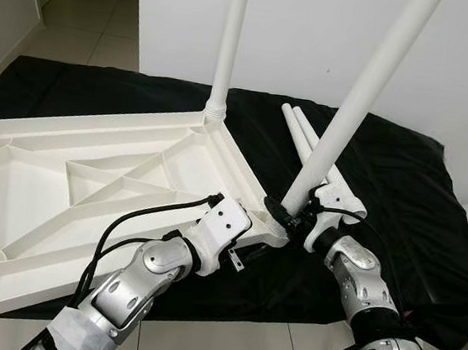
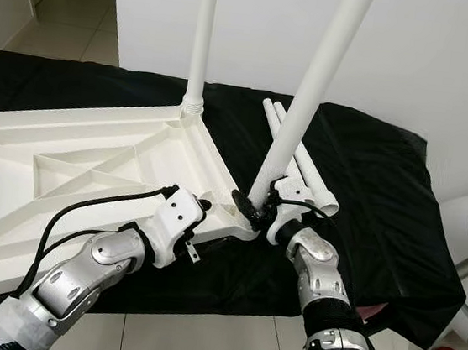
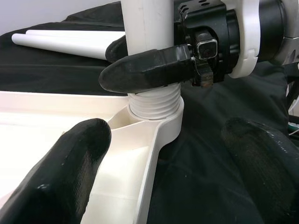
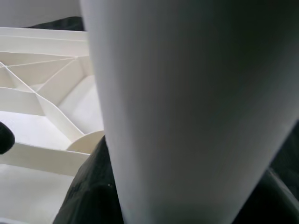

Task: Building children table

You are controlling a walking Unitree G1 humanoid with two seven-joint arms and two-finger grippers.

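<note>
R tool [image 1: 290, 218] clamps tilted leg [image 1: 356, 104] at tabletop [image 1: 90, 175] corner socket; L tool [image 3: 163, 186] open beside corner.

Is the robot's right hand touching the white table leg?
Touching. The left wrist view shows the right end effector clamped around the leg.

White ribbed tabletop [image 1: 89, 184] lies upside down; one leg [image 1: 229, 39] upright at its far corner, another leg [image 1: 363, 93] tilted in the near corner socket.
</note>
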